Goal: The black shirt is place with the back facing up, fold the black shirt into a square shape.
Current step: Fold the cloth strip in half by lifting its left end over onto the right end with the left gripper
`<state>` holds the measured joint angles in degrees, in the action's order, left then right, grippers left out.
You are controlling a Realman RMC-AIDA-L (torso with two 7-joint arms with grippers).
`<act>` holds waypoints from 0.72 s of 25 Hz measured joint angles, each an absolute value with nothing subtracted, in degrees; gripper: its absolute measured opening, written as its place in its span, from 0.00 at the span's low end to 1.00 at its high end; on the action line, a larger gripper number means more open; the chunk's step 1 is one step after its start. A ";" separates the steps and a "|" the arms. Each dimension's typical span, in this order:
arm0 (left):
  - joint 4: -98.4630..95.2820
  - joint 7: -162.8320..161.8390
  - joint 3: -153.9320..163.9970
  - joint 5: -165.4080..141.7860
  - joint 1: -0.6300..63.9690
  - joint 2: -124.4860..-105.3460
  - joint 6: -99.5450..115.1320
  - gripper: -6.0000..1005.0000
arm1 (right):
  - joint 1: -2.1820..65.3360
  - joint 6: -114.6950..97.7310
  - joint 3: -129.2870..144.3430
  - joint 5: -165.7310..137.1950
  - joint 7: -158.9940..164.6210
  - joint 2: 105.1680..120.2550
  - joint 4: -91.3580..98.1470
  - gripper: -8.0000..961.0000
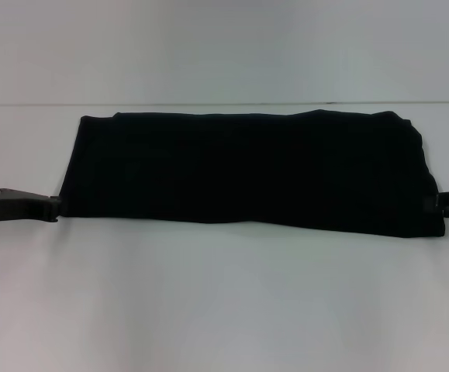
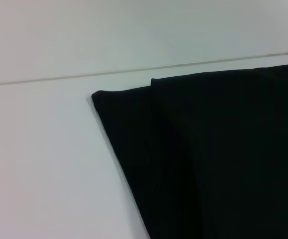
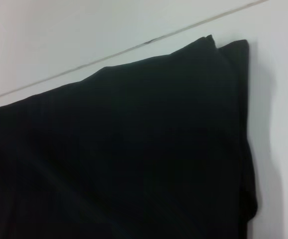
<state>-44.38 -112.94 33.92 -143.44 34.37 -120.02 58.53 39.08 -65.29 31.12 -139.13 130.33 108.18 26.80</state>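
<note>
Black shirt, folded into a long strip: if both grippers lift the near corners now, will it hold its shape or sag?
The black shirt will probably sag in the middle: it is soft layered cloth spanning from the left gripper to the right gripper. Its layers already sit offset at the far corners, so they may slip apart. It looks light and likely slides easily on the smooth white table.

The black shirt (image 1: pixel 247 174) lies as a wide folded band across the white desk (image 1: pixel 224 302), blocking the middle. Bare desk lies open along its near side and in a narrower strip behind it. The left gripper (image 1: pixel 53 208) and right gripper (image 1: pixel 445 200) occupy its two near corners.
</note>
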 joint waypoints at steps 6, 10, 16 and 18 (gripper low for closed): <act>-44.31 -112.94 33.93 -143.44 34.52 -120.06 58.47 0.02 | 39.39 -63.66 30.73 -138.74 130.24 109.09 26.65 0.40; -44.29 -112.94 33.92 -143.44 34.55 -120.03 58.44 0.02 | 39.87 -61.47 30.59 -138.56 130.22 110.14 26.63 0.38; -44.29 -112.75 33.92 -143.44 34.55 -120.00 58.44 0.02 | 39.78 -60.75 30.53 -137.04 128.47 110.47 26.54 0.34; -44.29 -112.71 33.92 -143.44 34.54 -119.99 58.44 0.02 | 39.69 -60.93 30.50 -136.90 128.20 110.47 26.53 0.24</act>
<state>-44.29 -112.71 33.92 -143.44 34.54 -119.99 58.44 39.69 -60.93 30.50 -136.90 128.20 110.47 26.53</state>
